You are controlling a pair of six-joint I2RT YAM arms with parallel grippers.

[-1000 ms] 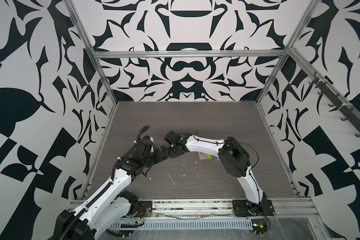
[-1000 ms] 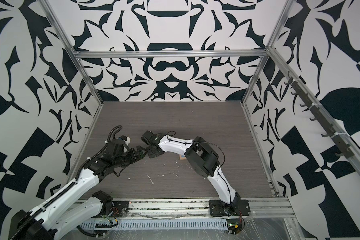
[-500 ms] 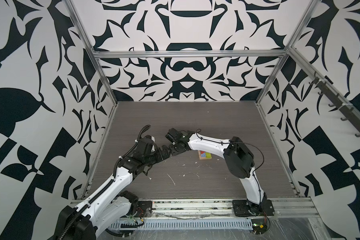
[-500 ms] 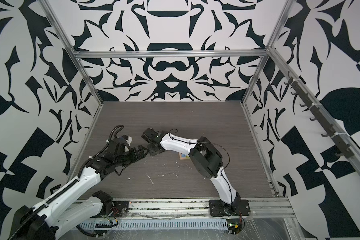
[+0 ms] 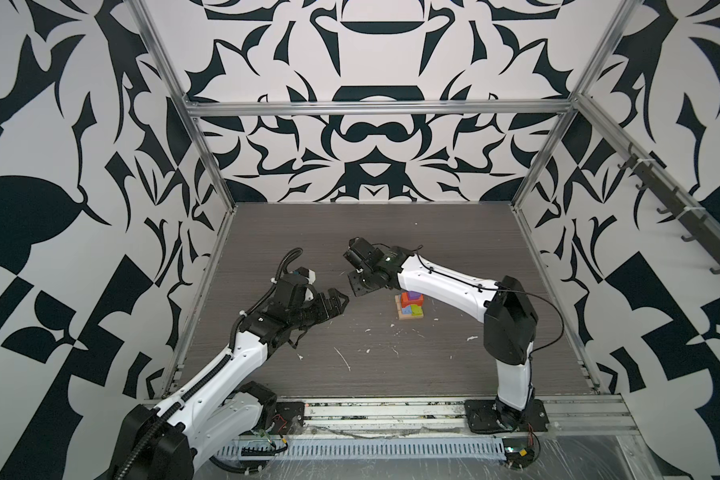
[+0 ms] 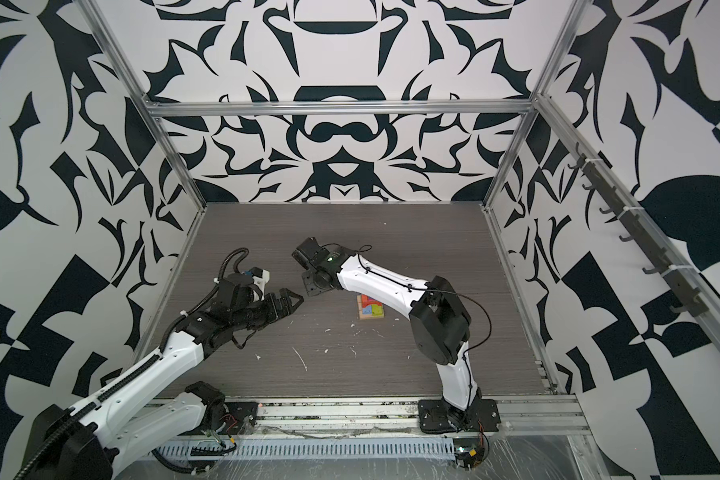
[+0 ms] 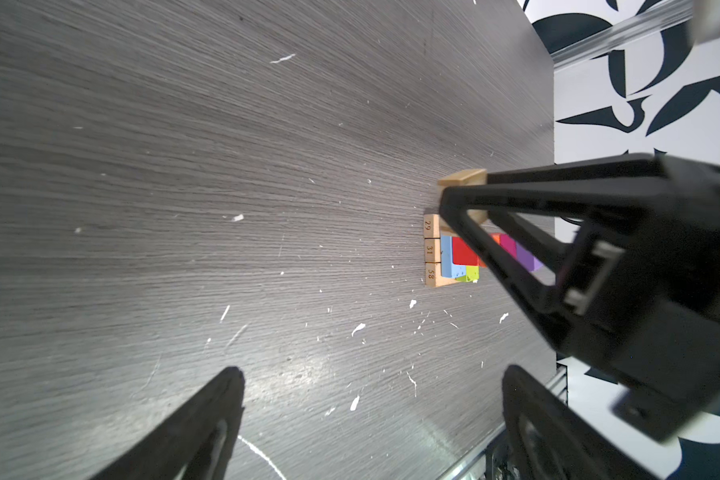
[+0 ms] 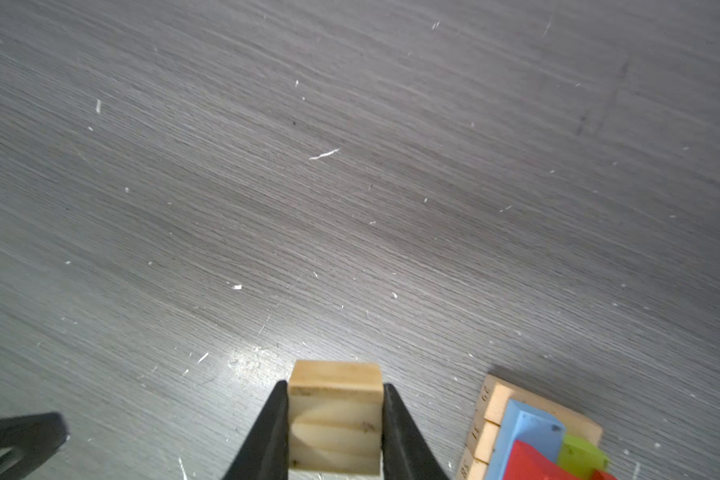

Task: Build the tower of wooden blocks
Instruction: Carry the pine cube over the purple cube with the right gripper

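Two grippers over the grey table [image 5: 391, 232]. Right gripper [image 8: 334, 388] is clamped on a tan cube [image 8: 335, 415], jaws pressed to opposite faces, and the cube is near the tower [image 5: 411, 305] but apart from it. Tower sits mid-table, right of centre in both top views: numbered tan planks [image 7: 432, 250] at the base (29, 31, 58), with blue, red, lime, orange and purple pieces stacked above. Left gripper [image 7: 375, 372] is spread wide and empty, left of the tower, tips toward it. White flecks [image 5: 344, 359] litter the table.

Black-and-white patterned walls [image 5: 371, 137]; grey wood-grain floor [image 5: 391, 232], white flecks [image 5: 344, 359] scattered; aluminium frame rails [image 5: 375, 109]; hook rack [image 5: 691, 216] right.
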